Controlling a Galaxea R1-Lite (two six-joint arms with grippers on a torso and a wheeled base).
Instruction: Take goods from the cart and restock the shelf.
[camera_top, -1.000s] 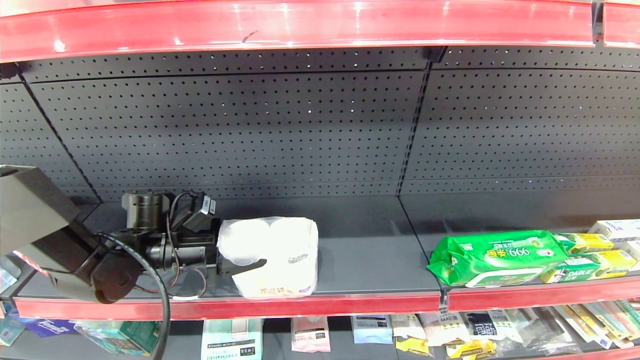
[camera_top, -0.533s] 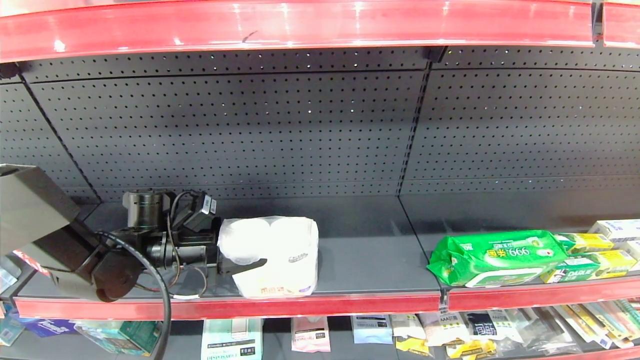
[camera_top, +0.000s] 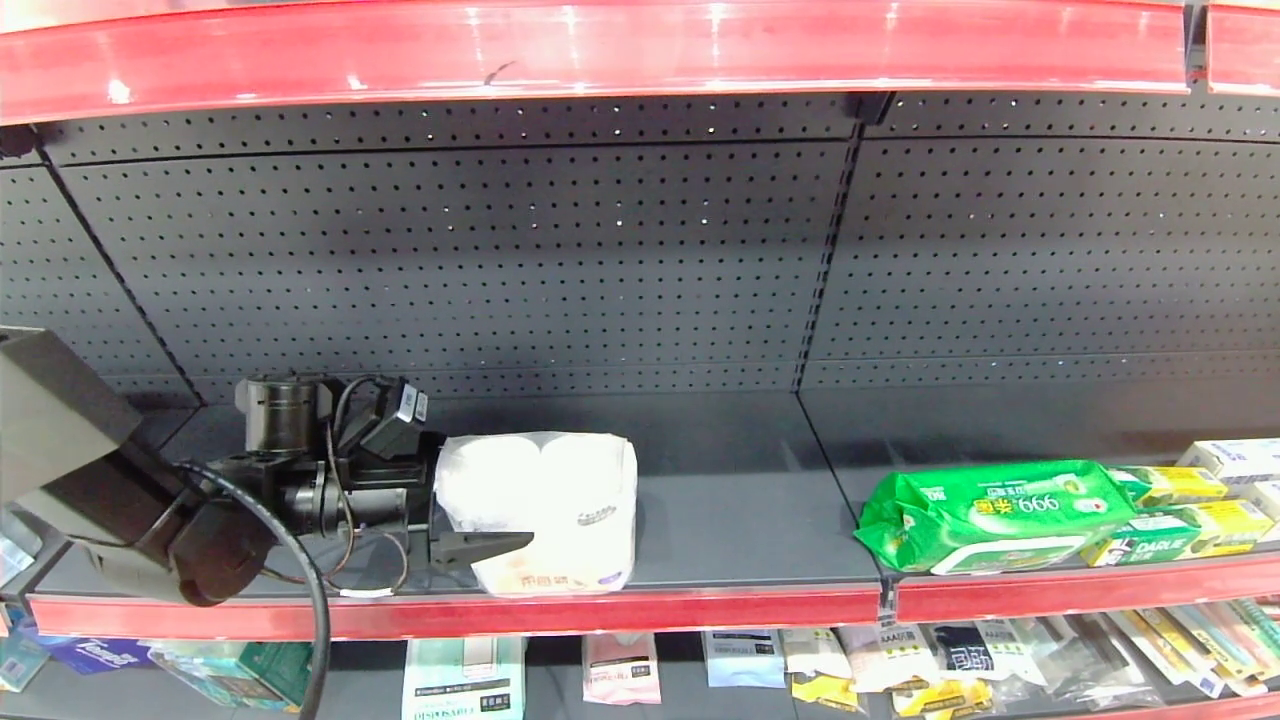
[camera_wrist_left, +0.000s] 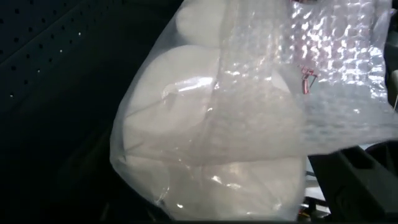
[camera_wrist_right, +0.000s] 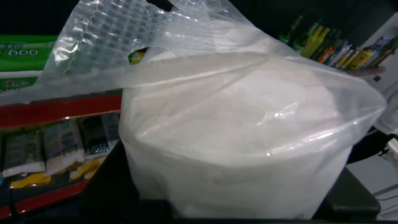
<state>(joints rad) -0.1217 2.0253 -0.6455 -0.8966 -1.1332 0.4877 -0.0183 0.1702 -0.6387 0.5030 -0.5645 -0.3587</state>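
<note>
Roll pack (camera_top: 545, 500): stands on the shelf (camera_top: 720, 520) near its front lip, right at the left pincer's tips, roll ends up.
Left pincer (camera_top: 495, 515): jaws look parted around the pack's near end, with the front finger lying just off the wrap.
Long axis: runs on from the pincer along the shelf, in line with the fingers.
Right pincer (camera_wrist_right: 236, 214): clamped on a second roll pack (camera_wrist_right: 249, 137), off the shelf.
Nearer arm: left; a straight pull-back along the fingers should clear the pack.
</note>
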